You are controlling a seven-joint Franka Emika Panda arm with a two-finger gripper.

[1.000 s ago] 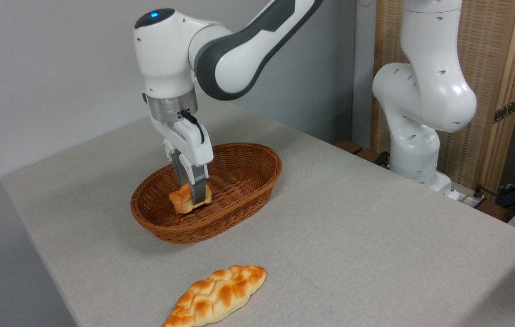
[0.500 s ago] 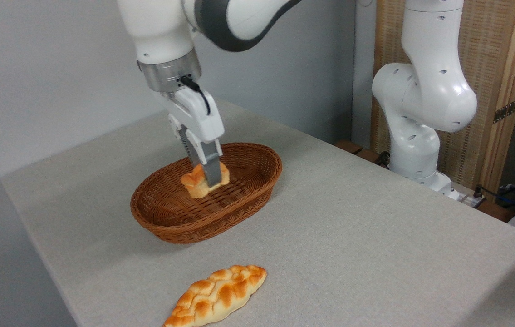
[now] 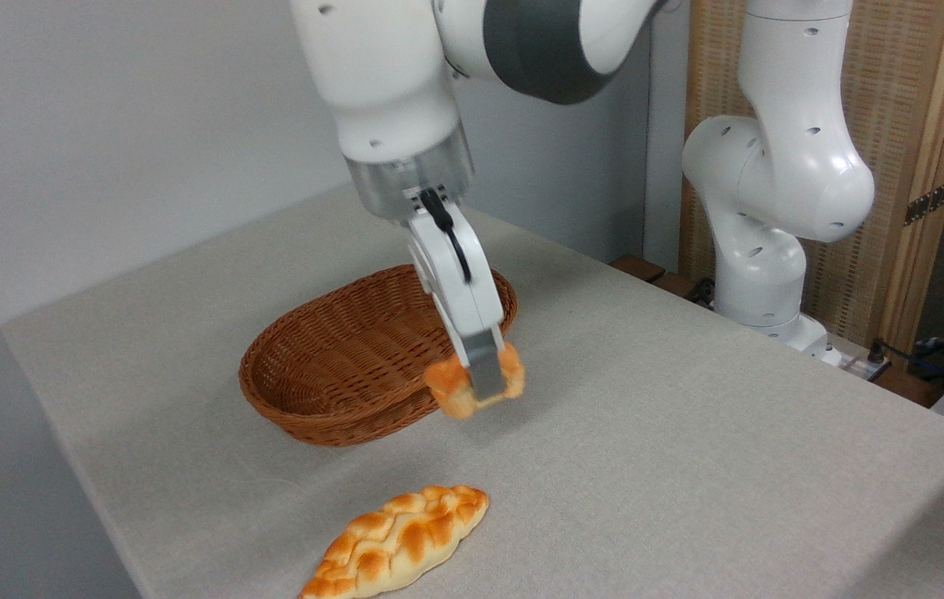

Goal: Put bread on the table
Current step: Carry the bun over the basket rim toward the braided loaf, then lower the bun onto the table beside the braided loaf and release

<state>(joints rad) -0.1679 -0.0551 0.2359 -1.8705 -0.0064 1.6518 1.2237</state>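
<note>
The bread (image 3: pixel 472 387) hangs in the air at the right-hand rim of the basket (image 3: pixel 338 366), pinched between the fingers of the gripper (image 3: pixel 481 384), which are clamped on its middle. It is blurred and sits off-centre in the grip, so it might slip and drop early. Below and to the right lies bare table (image 3: pixel 688 466); the braided loaf (image 3: pixel 397 541) rests near the front edge. A release too near the basket could let the bun roll against the wicker.

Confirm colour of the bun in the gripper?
Golden-orange with a paler base, on the bun held in the gripper; the fixed camera view shows it, slightly blurred.
</note>
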